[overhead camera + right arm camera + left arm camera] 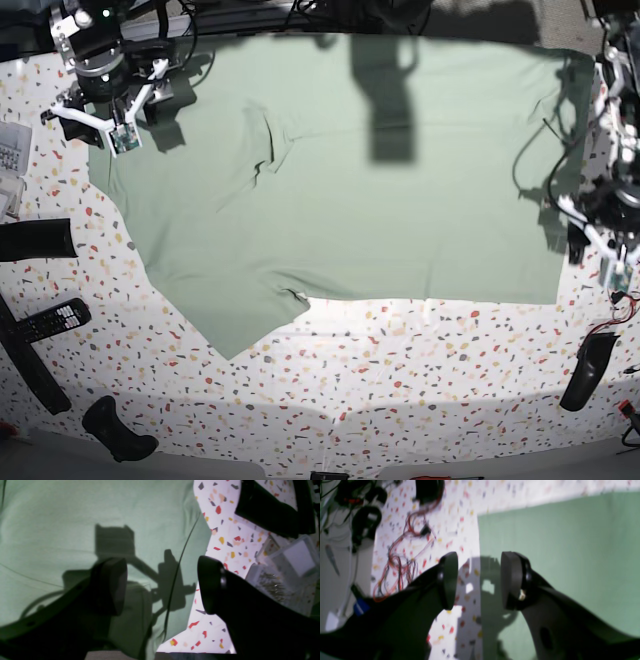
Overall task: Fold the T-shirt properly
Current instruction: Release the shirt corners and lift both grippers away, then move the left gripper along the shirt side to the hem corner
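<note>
The pale green T-shirt (380,190) lies spread flat over the far half of the speckled table (400,380), one sleeve pointing toward the near left. At the shirt's far left corner my right gripper (100,128) hovers; in its wrist view the gripper (161,585) stands wide open above the cloth's edge (75,517), holding nothing. By the shirt's right edge sits my left gripper (597,252). Its wrist view shows the left gripper (480,580) open over the border of the T-shirt (557,555), one finger above bare table, nothing between the pads.
A remote control (45,320) and black objects (35,240) (120,432) lie along the table's left side, another black object (583,372) at the near right. Clear plastic boxes (287,575) sit beside the right gripper. Red wires (402,555) trail near the left gripper.
</note>
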{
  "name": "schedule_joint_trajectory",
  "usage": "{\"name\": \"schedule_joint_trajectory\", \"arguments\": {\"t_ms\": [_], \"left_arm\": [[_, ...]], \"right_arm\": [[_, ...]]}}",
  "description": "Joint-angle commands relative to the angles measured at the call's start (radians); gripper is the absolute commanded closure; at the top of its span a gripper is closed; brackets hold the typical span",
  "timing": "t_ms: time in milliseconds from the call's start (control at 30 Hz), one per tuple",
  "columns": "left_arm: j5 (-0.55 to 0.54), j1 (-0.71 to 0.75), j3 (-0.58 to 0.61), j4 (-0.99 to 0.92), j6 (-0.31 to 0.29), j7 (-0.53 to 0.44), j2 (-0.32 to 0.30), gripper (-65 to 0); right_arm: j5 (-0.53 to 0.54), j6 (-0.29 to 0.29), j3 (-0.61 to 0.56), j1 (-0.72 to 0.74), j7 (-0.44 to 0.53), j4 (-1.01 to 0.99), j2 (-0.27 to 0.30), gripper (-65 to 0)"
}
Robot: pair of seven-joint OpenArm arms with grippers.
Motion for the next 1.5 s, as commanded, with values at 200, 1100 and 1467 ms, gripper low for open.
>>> {"name": "schedule_joint_trajectory", "arguments": {"t_ms": [200,1100,1467], "left_arm": [[-0.221,-0.18,-0.005,-0.166,-0.043,-0.019,-0.013,-25.4],[-0.2,-0.762,-0.005,-1.515,-0.292,-0.55,-0.088,-25.4],[-0.196,-0.676,-0.005,-1.515,-0.323,-0.52,-0.066,-25.4]], "right_arm": [[-0.008,-0.007,0.005,0.0,0.001,0.021,0.01,-42.4],[0.044,-0.006,0.005,-0.001,-0.004,0.021,0.01,-42.4],[0.043,-0.005,0.005,0.0,-0.004,0.021,0.01,-42.4]]}}
